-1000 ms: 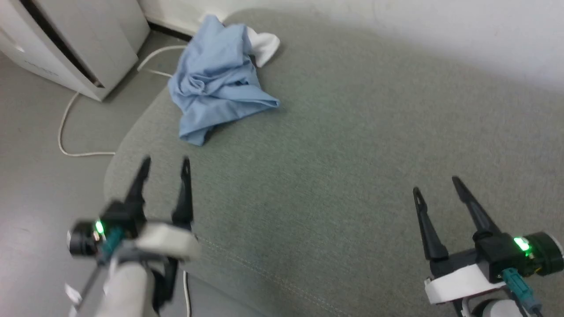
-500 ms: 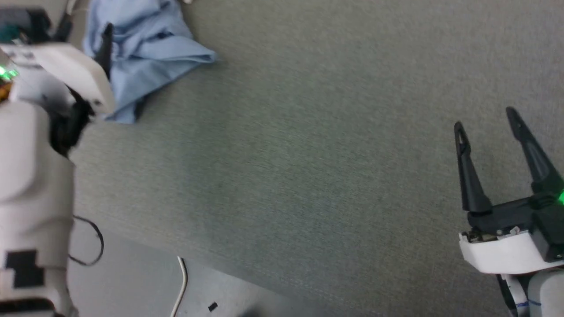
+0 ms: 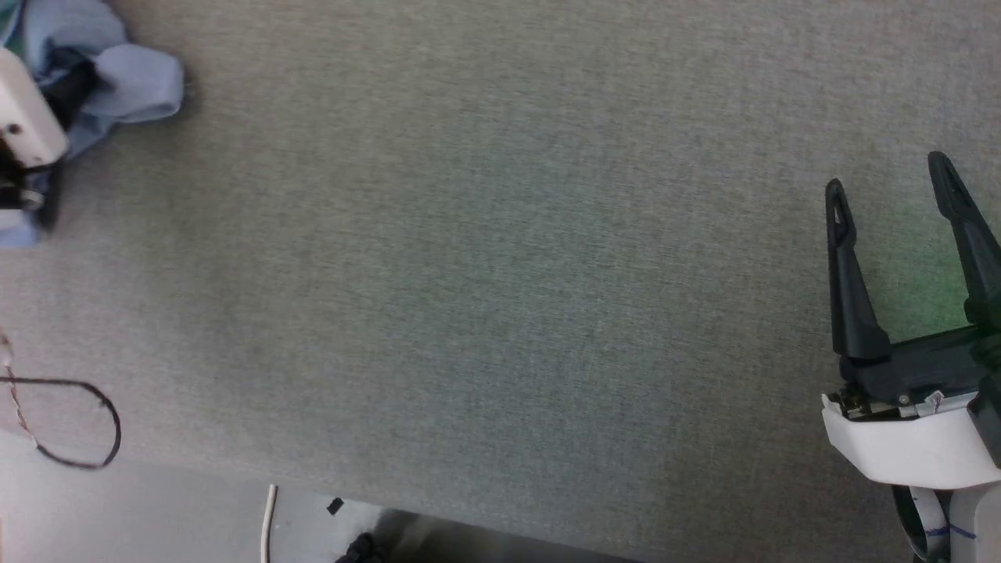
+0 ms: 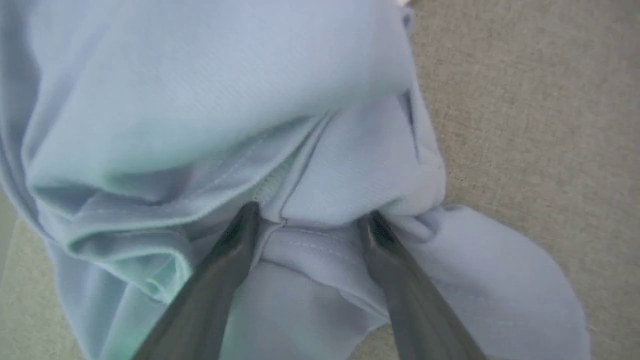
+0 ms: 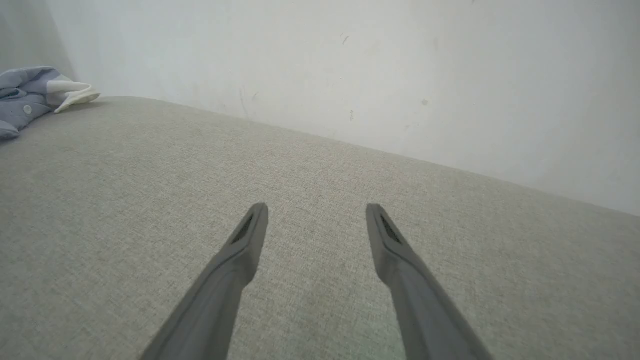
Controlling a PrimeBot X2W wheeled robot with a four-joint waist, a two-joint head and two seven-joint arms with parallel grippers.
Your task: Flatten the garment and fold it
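The garment [image 4: 210,100] is a crumpled light blue shirt lying in a heap on the grey cushion. My left gripper [image 4: 311,216] is open and pressed into the heap, with a seamed fold of cloth bulging between its two fingers. In the head view the garment [image 3: 129,78] sits at the top left corner, partly covered by my left arm's white wrist [image 3: 19,117]. My right gripper [image 3: 887,178] hovers open over bare cushion far to the right, holding nothing. The right wrist view shows the garment [image 5: 22,97] at the far left with its white collar [image 5: 72,92].
The grey upholstered surface [image 3: 500,258] spreads wide between the two arms. Its front edge runs along the bottom of the head view, with floor and a white cable [image 3: 270,520] beyond, and a black wire loop [image 3: 86,438] mostly on the cushion's side at the lower left. A white wall [image 5: 350,60] backs the cushion.
The head camera has swung, shifting the garment to the top left corner. My left arm has reached forward into the garment, and its fingers now press into the cloth. The right gripper stays open.
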